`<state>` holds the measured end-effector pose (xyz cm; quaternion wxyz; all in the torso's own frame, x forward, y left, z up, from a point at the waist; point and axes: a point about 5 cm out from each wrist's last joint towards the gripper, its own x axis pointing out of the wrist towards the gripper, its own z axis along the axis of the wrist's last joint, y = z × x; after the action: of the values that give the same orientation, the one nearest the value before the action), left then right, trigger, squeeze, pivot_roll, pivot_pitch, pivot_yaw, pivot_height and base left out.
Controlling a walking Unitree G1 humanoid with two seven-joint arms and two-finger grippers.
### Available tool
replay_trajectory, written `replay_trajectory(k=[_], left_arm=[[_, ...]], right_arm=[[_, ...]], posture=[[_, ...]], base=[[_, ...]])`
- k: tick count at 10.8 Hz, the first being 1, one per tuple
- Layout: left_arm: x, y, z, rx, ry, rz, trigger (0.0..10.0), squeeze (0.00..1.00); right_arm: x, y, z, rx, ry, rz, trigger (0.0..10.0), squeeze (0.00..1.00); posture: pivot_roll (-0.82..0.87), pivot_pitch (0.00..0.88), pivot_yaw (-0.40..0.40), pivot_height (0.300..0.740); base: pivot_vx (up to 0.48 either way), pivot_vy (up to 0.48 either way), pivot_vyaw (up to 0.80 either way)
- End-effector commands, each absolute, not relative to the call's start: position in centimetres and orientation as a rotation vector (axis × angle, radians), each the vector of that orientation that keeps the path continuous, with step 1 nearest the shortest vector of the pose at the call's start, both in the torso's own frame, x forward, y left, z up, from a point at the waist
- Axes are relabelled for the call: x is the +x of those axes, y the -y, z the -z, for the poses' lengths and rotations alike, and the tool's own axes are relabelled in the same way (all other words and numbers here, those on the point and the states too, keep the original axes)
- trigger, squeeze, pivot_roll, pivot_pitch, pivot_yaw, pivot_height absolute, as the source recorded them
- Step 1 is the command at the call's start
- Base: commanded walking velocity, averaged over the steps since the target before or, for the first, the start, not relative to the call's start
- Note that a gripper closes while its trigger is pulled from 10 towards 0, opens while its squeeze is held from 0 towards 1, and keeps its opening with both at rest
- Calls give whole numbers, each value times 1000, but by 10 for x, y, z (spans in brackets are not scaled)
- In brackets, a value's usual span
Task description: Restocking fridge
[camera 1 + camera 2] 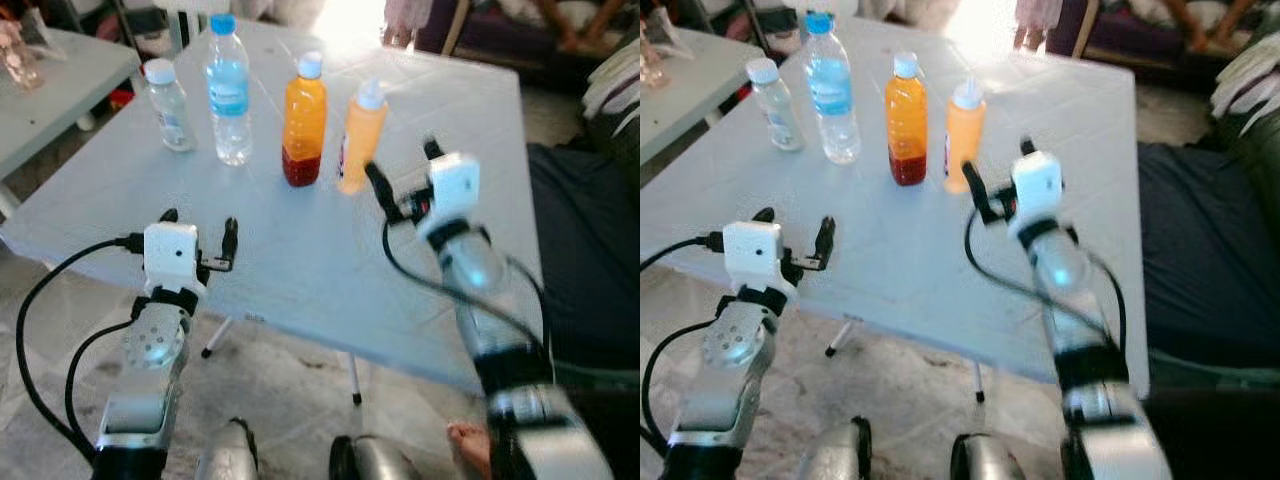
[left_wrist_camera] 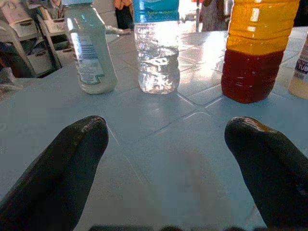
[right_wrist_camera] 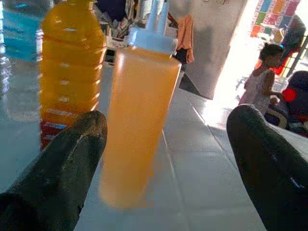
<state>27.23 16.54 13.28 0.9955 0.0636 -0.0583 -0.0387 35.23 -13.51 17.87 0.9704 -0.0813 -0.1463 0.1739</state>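
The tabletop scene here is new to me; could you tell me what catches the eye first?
Four bottles stand in a row on the pale table: small clear bottle, water bottle, orange-and-red bottle and orange squeeze bottle. The right gripper, open, sits just before the squeeze bottle; the left gripper waits open nearer the table's edge.

four upright bottles (image 1: 304,120), rowed on table (image 1: 460,110)

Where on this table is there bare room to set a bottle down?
Bare: the table between the left gripper and right gripper, and the far right corner. Crowded: the far row, small clear bottle, water bottle, orange juice bottle, squeeze bottle.
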Motion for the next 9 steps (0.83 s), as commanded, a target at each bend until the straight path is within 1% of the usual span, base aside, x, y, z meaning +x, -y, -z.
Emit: replay_trajectory(k=[1, 6, 9], left_arm=[[269, -166, -134, 150, 110, 76, 10000, 0], [268, -173, -136, 172, 107, 55, 10000, 0], [270, -172, -138, 177, 104, 60, 10000, 0]], right_arm=[[356, 139, -186, -159, 322, -345, 10000, 0], [370, 123, -207, -146, 377, -417, 10000, 0], [379, 121, -215, -100, 374, -429, 10000, 0]], posture=[[220, 171, -21, 740], [246, 167, -21, 740], [248, 158, -21, 740]], base=[[0, 0, 0], [0, 0, 0], [0, 0, 0]])
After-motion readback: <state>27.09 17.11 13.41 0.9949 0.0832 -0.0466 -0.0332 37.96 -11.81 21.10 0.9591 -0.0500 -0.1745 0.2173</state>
